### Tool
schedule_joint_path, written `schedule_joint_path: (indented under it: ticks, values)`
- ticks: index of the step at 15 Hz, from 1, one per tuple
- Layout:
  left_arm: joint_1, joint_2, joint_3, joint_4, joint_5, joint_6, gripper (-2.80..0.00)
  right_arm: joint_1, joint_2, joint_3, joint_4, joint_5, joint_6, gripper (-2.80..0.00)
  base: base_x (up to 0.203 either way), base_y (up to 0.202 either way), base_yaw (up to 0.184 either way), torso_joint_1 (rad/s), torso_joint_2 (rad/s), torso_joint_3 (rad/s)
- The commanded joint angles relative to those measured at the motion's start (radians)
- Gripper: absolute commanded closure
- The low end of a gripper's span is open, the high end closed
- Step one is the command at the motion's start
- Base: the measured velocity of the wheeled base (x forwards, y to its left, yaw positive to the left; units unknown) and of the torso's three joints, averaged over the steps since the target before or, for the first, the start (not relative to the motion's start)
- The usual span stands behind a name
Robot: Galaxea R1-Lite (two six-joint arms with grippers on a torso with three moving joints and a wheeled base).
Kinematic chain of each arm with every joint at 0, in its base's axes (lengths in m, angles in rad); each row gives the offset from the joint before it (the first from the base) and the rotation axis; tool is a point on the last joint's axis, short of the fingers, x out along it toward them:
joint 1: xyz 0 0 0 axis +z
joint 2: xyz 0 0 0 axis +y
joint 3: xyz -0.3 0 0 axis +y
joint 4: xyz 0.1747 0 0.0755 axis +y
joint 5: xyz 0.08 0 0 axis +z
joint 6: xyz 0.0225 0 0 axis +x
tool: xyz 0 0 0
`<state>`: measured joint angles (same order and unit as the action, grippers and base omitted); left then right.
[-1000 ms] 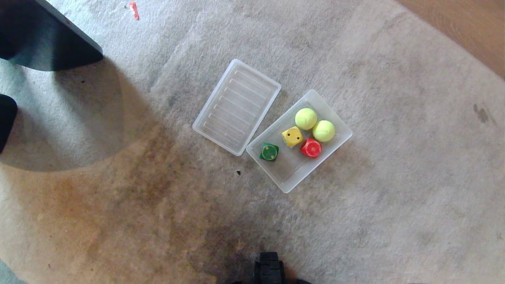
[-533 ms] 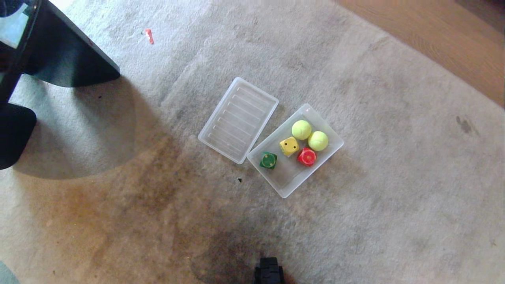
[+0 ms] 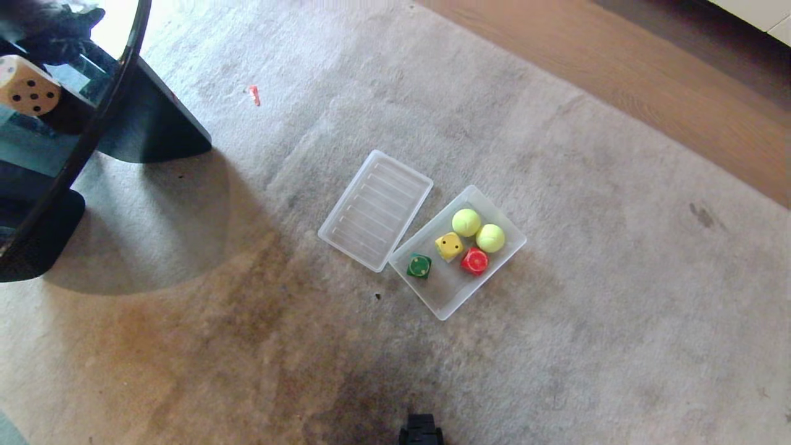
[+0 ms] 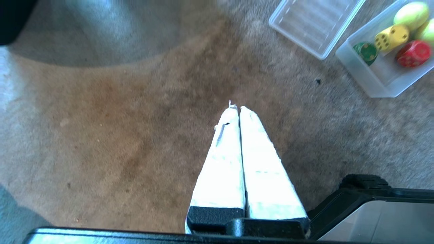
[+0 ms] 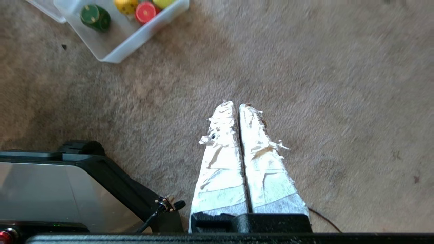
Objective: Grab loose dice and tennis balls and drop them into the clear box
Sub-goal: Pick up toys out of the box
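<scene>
Nothing on the carpet has shifted, only the robot's view has risen, bringing a tan die on the dark glass table into sight, while the clear box holds both tennis balls and three dice beside its lid, and the left gripper and right gripper hang pressed together, empty.

Bright daylight, broad curved shadow on the carpet (wrist views slightly soft).
</scene>
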<state>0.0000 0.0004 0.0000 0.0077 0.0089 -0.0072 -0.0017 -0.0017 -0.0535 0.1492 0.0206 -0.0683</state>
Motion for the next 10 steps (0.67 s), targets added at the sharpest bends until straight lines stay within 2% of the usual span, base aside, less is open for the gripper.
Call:
schedule_joint_path:
  ticks: [1,10]
  values:
    - [0.000,0.000,0.000,0.000,0.000,0.000,0.00,0.000,0.002,0.000,0.001,0.001,-0.001,0.00,0.000,0.000,0.000,0.002,0.00,0.205]
    - [0.000,0.000,0.000,0.000,0.000,0.000,0.00,0.000,0.002,0.000,0.001,0.001,-0.001,0.00,0.000,0.000,0.000,0.002,0.00,0.202]
